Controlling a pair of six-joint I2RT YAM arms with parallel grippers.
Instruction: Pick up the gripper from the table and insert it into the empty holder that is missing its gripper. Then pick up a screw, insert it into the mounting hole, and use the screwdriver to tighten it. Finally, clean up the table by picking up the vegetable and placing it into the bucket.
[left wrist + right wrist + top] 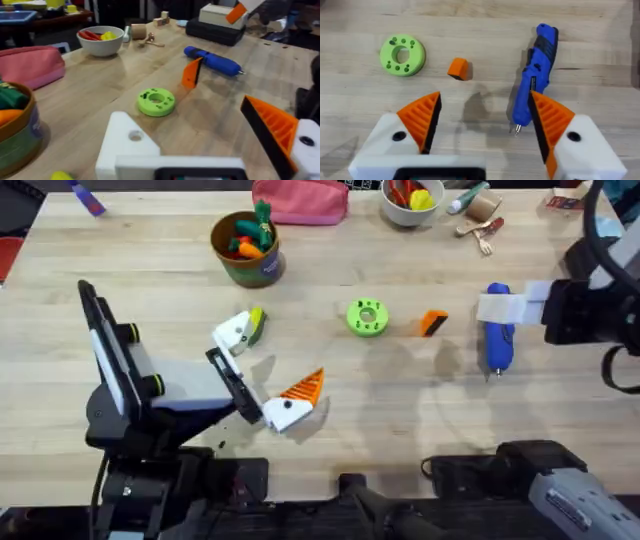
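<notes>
The gripper [432, 323], a small orange wedge, lies loose on the table [400, 410] right of centre, between the green disc [367, 318] on its left and the screwdriver [498, 330] on its right, touching neither. The screwdriver lies flat, bit toward the near edge. The holder [131, 145], a bare white block with a mounting hole, is one finger of the left gripper [262, 365], which sits low over the table left of centre; its other finger carries an orange ribbed pad [304, 387]. The two fingers stand well apart, holding nothing. The vegetable [256, 322], yellow and green, lies just beside the bare holder on its far side. The bucket [246, 248] stands farther off at the far left, with orange toys inside. A pink pouch [300, 200] lies just right of it at the far edge, and a white bowl [411, 202] stands farther right. The right gripper [485, 122] hovers above the screwdriver, its two orange-padded fingers spread apart and empty, one finger [547, 117] overlapping the screwdriver's bit end in the right wrist view
</notes>
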